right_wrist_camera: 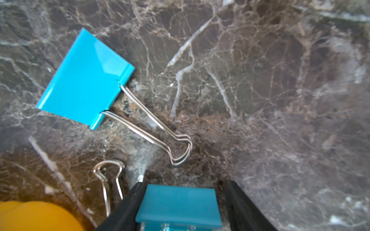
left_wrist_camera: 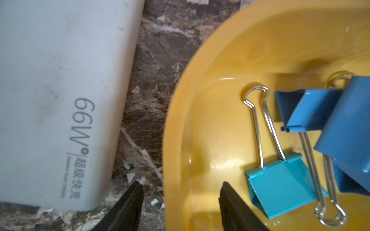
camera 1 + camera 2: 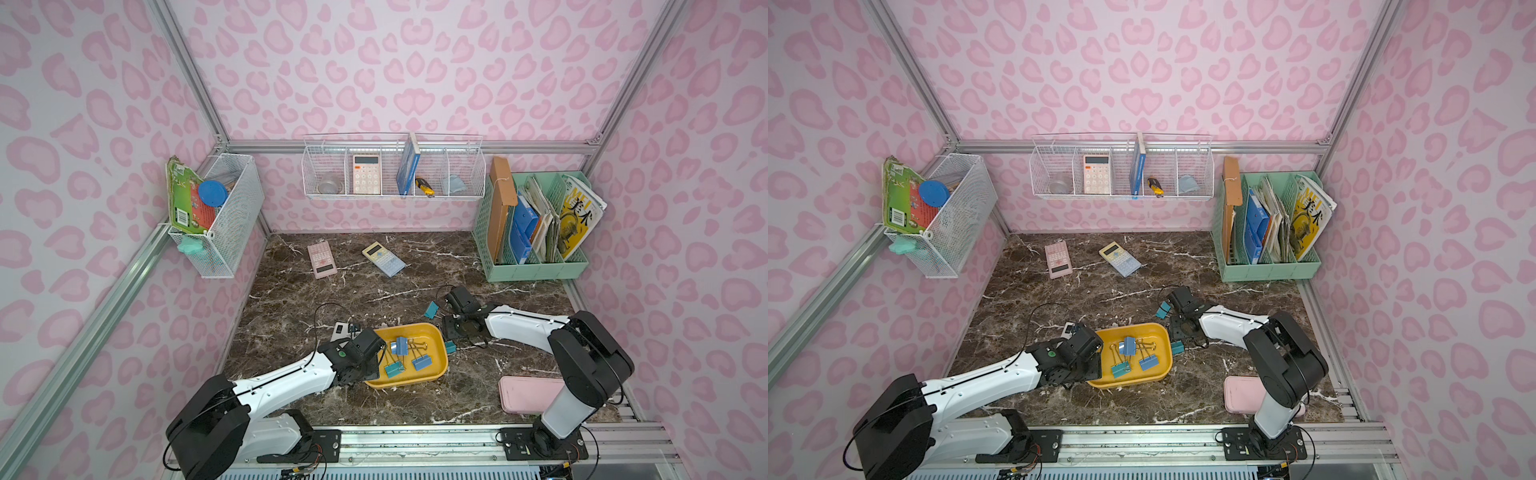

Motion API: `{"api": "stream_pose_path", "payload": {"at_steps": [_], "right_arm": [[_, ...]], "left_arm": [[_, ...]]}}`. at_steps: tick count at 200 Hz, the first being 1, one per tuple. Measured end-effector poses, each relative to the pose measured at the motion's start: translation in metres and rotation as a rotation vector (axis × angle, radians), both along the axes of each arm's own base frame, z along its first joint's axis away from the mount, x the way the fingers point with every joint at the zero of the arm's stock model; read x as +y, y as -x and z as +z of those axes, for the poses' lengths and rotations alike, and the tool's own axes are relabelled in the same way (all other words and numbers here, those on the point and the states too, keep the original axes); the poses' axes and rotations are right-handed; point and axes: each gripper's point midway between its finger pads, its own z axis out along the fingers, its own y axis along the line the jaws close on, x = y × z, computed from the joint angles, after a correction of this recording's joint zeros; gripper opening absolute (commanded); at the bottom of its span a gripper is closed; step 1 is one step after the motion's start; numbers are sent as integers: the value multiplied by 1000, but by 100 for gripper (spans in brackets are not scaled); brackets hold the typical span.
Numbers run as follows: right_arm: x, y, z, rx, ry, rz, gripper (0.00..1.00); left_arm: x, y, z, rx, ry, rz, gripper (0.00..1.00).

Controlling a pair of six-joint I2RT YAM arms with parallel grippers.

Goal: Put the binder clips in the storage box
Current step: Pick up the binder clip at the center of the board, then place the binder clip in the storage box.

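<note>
The yellow storage box [image 3: 434, 332] sits at the table's front centre with four binder clips in it: a teal one [image 2: 280, 186] and three blue ones [image 2: 312, 112], [image 2: 350, 130]. My left gripper [image 2: 181, 183] is open and straddles the box's left wall [image 2: 180, 120], one finger outside on the marble and one inside. My right gripper [image 1: 185, 184] hangs over a teal clip [image 1: 178, 204] just right of the box [image 3: 450, 347]. Its jaws flank the clip, one finger touching it and the other a little apart. Another teal clip [image 1: 86, 80] lies loose farther back [image 3: 432, 309].
A white charger block [image 2: 50, 100] lies left of the box beside my left gripper. A pink calculator [image 3: 321, 259] and a blue-yellow calculator [image 3: 383, 258] lie at the back. A mint file organizer [image 3: 536, 266] stands back right. A flat pink box [image 3: 528, 392] lies front right.
</note>
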Motion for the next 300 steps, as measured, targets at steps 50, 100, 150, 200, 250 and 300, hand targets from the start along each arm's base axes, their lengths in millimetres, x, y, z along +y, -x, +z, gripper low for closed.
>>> {"api": "stream_pose_path", "payload": {"at_steps": [50, 100, 150, 200, 250, 300], "right_arm": [[-2, 2, 3, -7, 14, -1, 54], [-8, 2, 17, -34, 25, -8, 49], [4, -6, 53, -97, 23, 17, 50], [54, -3, 119, -201, -25, 126, 50], [123, 42, 132, -170, -127, 314, 50], [136, 75, 80, -48, -121, 358, 58]], "left_arm": [[0, 0, -1, 2, -1, 0, 65], [0, 0, 0, 1, -1, 0, 65], [1, 1, -2, 6, -6, 0, 65], [0, 0, -3, 10, -10, 0, 64], [0, 0, -5, 16, -14, 0, 64], [-2, -1, -4, 14, -9, -1, 64]]}}
